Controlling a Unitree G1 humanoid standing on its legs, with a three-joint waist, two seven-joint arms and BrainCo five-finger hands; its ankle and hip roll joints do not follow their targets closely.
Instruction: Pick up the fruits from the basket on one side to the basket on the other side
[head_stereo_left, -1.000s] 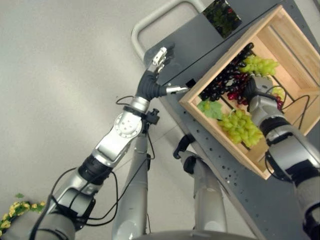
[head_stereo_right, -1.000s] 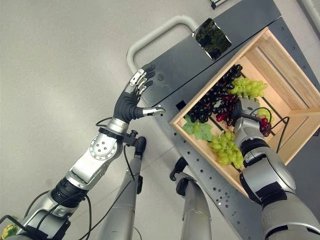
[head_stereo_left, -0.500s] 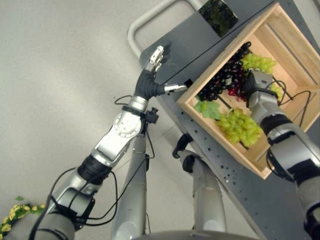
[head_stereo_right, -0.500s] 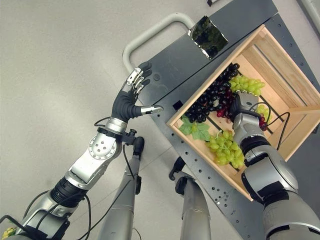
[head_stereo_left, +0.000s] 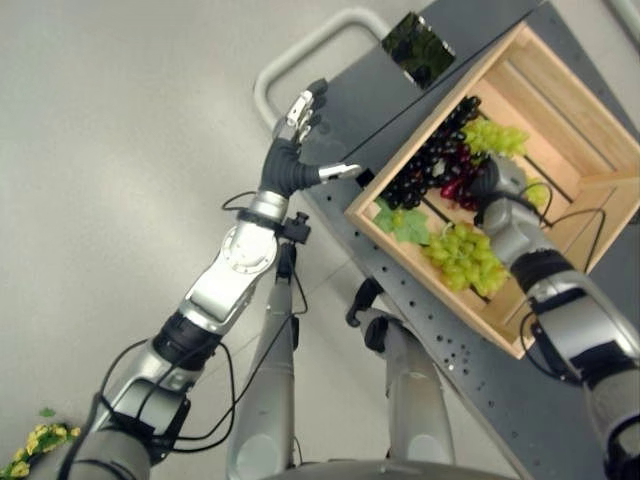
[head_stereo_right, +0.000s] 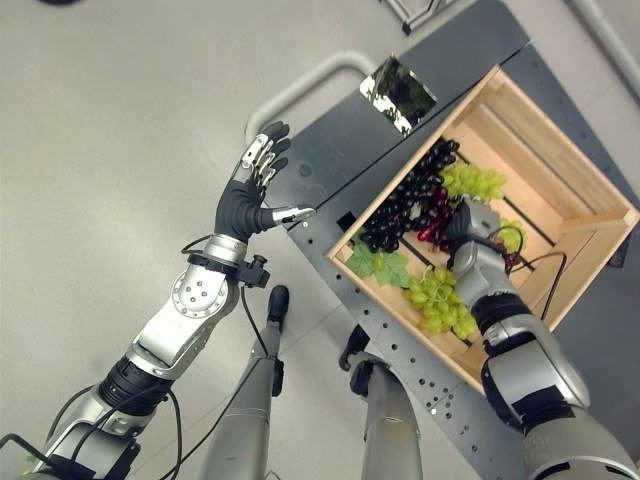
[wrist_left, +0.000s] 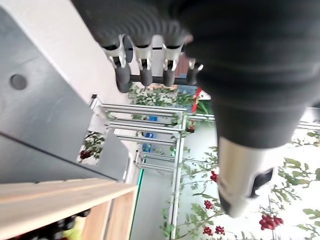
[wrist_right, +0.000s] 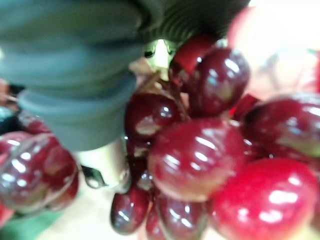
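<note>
The left hand (head_stereo_right: 252, 190) hovers with fingers spread, off the cart's (head_stereo_right: 340, 140) left edge. On the cart, the wooden crate (head_stereo_right: 560, 190) holds dark, green and red grapes (wrist_right: 200, 160). The right hand (head_stereo_right: 466, 232) is buried among the red ones; its grip cannot be told.

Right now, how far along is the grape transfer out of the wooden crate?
Nothing looks moved yet: the dark purple grape bunch, two green grape bunches and the red grape bunch all lie in the slatted wooden crate. In hand: the right hand is down among the red grapes; grip unclear. The left hand hovers open beside the crate. Every bunch is left.
</note>
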